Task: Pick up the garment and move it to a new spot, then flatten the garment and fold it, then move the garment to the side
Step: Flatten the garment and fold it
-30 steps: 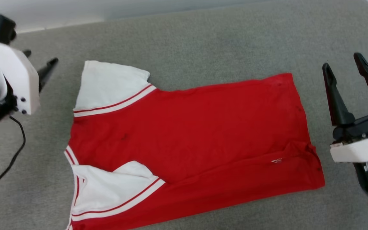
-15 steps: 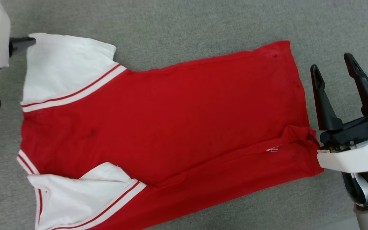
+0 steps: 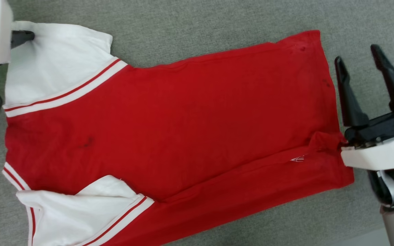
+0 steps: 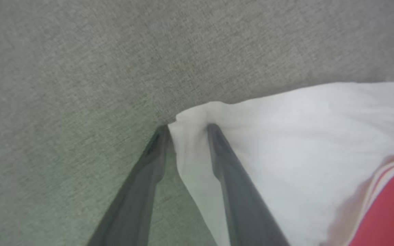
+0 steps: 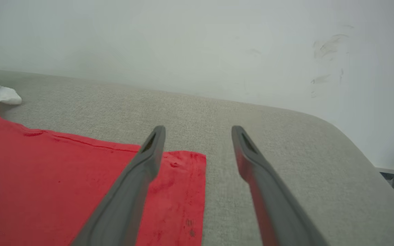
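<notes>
**A:** Which step is this?

**B:** Folding, I'd judge. The red T-shirt [image 3: 183, 119] lies partly folded on the grey counter [image 3: 217, 20], long axis across the robot, sleeves to its left, hem [image 3: 330, 102] to its right.

**A:** And the hands?

**B:** The left hand [image 4: 187, 127] straddles the far white sleeve [image 3: 56, 58] at its corner, not yet pinched. The right hand [image 3: 357, 54] is spread beside the hem. Next, the left should close, the right grip the far hem corner, and both fold that side over toward the near side.

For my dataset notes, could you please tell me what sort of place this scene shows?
Probably an indoor test room: a grey fabric-covered surface with a rounded corner, a plain scuffed white wall behind it, and a red white-sleeved T-shirt lying partly folded.
</notes>
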